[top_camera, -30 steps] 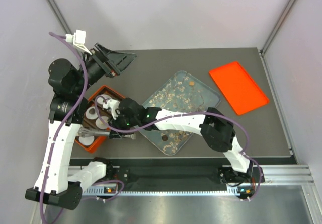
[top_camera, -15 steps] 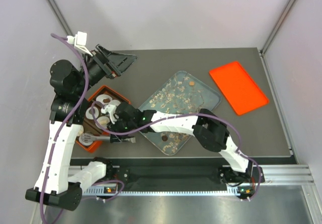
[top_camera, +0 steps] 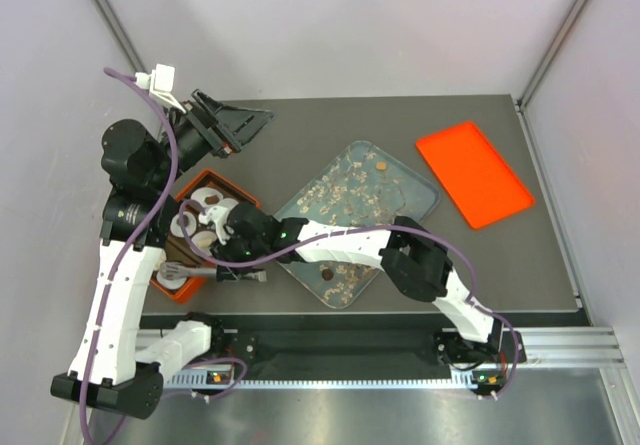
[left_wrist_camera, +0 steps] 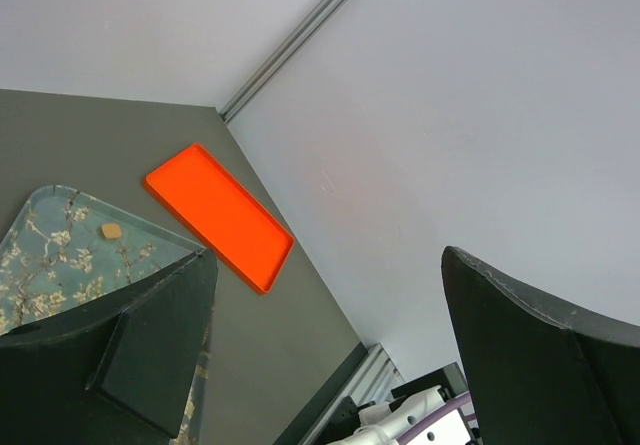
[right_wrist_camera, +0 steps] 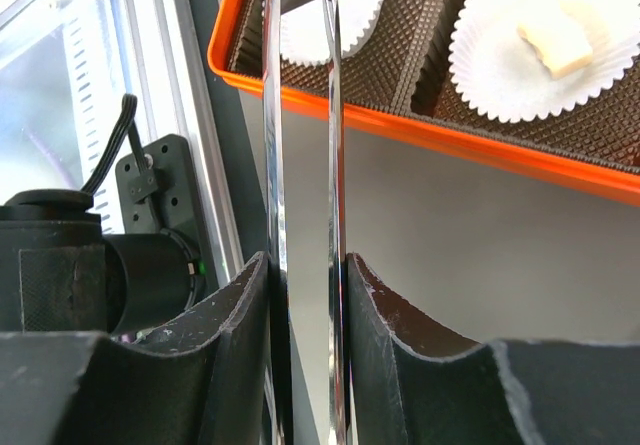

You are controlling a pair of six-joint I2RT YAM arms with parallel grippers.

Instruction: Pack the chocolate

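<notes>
Right gripper (right_wrist_camera: 305, 287) pinches what look like tongs (right_wrist_camera: 274, 115); left gripper (left_wrist_camera: 325, 265) gapes wide

a, tongs (right_wrist_camera: 303, 115): polished metal, mirror-bright. b, right gripper (right_wrist_camera: 305, 275) fingers (right_wrist_camera: 225, 345): black plastic, matt, w/ pale specks. c, box (right_wrist_camera: 480, 150): orange plastic rim, smooth, slight sheen; liner (right_wrist_camera: 415, 35) dark brown, finely dimpled. d, cups (right_wrist_camera: 490, 75): white paper, fluted, matt. e, chocolate (right_wrist_camera: 557, 43): cream, smooth, dull. f, table (top_camera: 330, 125): dark grey, matt. g, flat tray (top_camera: 473, 173): orange plastic, smooth. h, patterned tray (top_camera: 418, 190): opaque blue-green plastic, glossy. i, arm shells (top_camera: 345, 243): white plastic, semi-gloss. j, rail (top_camera: 560, 343): bare metal, dull sheen.
</notes>
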